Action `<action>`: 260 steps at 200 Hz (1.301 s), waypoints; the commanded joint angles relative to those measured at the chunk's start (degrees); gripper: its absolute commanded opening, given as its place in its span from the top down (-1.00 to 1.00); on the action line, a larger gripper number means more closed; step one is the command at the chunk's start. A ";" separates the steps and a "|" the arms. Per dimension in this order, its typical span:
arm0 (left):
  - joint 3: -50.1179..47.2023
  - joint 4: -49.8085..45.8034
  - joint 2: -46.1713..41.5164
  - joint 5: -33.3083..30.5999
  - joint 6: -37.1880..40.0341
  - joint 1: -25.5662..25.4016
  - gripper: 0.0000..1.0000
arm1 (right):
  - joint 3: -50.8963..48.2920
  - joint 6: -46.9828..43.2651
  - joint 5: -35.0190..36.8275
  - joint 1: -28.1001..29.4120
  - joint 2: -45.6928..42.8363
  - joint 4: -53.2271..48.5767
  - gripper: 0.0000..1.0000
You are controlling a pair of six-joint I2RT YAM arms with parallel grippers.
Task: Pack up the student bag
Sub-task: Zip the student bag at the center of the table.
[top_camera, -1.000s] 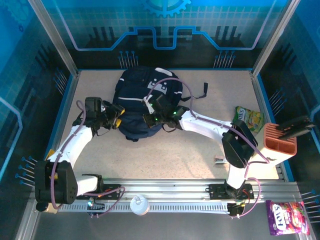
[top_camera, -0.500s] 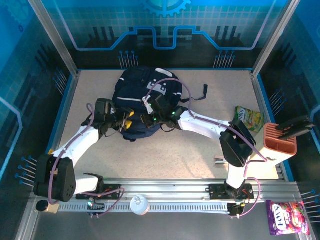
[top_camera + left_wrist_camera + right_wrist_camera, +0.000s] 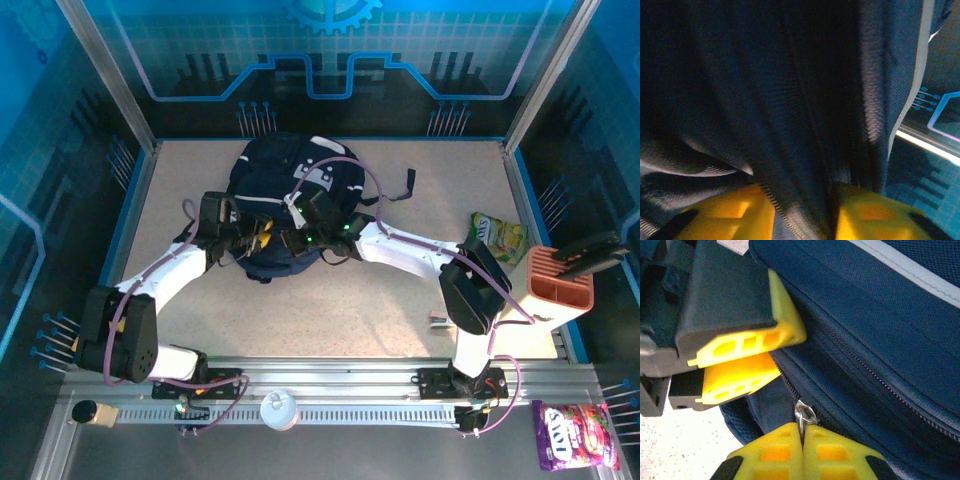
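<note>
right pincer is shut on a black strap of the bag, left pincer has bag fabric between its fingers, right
Not a strap: the right wrist view shows the right pincer shut on the zipper pull of the student bag. The rest holds.

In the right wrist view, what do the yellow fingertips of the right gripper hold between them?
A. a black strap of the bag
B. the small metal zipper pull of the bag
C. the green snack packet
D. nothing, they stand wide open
B: the right gripper is shut, and the small metal zipper pull of the student bag is pinched between its yellow fingertips.
</note>
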 commanded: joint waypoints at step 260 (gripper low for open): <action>6.20 -7.80 3.49 11.48 19.66 2.88 1.00 | 7.50 -2.23 7.76 -24.56 9.93 -5.88 0.73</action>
